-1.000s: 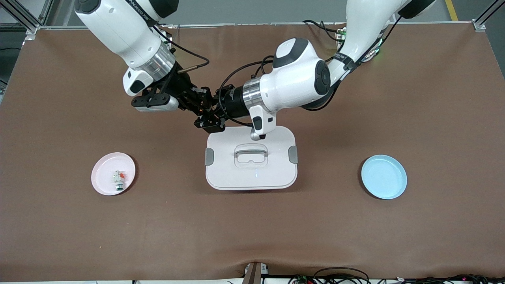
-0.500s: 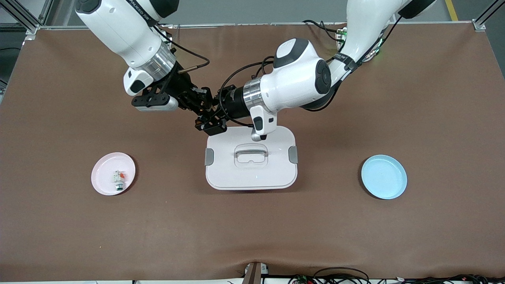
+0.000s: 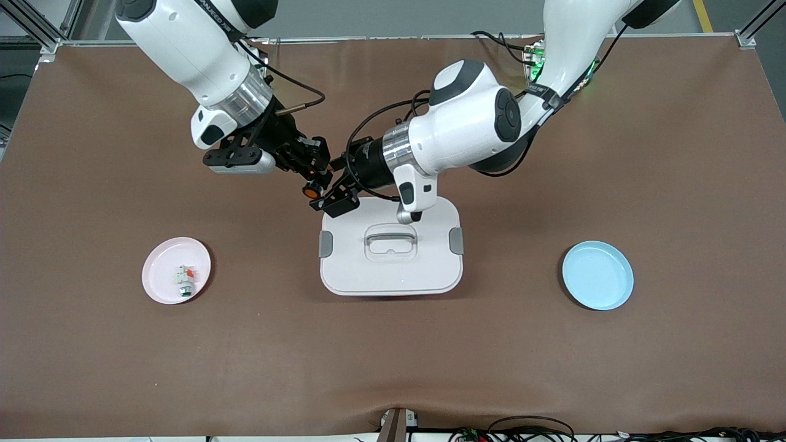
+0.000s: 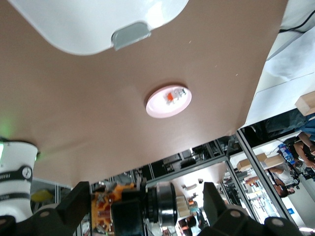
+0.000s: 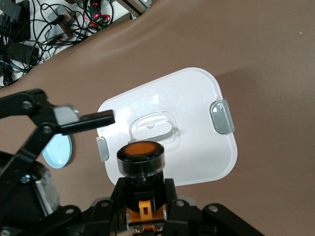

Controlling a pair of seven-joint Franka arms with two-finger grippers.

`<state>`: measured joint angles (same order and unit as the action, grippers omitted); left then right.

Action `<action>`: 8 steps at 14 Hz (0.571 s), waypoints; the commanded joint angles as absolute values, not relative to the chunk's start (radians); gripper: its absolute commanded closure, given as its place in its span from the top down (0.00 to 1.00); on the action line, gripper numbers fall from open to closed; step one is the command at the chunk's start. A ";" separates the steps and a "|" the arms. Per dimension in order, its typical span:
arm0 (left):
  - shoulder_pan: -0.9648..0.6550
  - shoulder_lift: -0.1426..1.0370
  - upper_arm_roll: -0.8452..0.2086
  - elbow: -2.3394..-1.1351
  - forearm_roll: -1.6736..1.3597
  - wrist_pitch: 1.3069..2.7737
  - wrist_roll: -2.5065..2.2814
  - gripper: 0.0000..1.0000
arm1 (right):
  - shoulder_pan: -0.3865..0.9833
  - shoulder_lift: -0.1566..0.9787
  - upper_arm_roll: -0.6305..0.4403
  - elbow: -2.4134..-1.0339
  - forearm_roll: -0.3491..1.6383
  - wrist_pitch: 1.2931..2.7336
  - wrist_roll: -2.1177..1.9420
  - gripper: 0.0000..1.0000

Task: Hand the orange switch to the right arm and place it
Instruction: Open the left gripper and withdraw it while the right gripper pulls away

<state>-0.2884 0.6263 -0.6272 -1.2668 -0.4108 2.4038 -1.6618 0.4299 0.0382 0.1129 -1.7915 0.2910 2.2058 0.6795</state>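
The orange switch (image 3: pixel 313 191) hangs in the air just off the corner of the white box nearest the right arm. My right gripper (image 3: pixel 312 182) is shut on its black body, orange round end (image 5: pixel 140 150) pointing outward. In the right wrist view the right gripper (image 5: pixel 143 191) clamps the switch (image 5: pixel 141 164) on both sides. My left gripper (image 3: pixel 336 183) is open beside it; in the left wrist view its fingers (image 4: pixel 81 206) stand apart from the switch (image 4: pixel 160 211), with a gap on each side.
A white lidded box (image 3: pixel 430 270) with grey clips sits mid-table. A pink plate (image 3: pixel 161 270) toward the right arm's end holds a white-grey part with a red tab (image 3: pixel 186 279). A blue plate (image 3: pixel 597 275) lies toward the left arm's end.
My left gripper has opened and drawn back a little toward its own end. The switch stays in the shut right gripper, its orange end now showing.
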 commanded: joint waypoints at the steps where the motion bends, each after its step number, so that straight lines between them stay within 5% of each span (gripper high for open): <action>1: -0.229 0.586 -0.623 -1.275 -0.280 2.329 -1.674 1.00 | 0.396 0.035 0.106 -1.779 0.284 2.125 0.596 0.00; 8: -0.114 0.526 -0.624 -1.278 0.219 2.022 -1.580 1.00 | 0.171 0.029 0.104 -1.773 0.181 1.858 0.305 0.00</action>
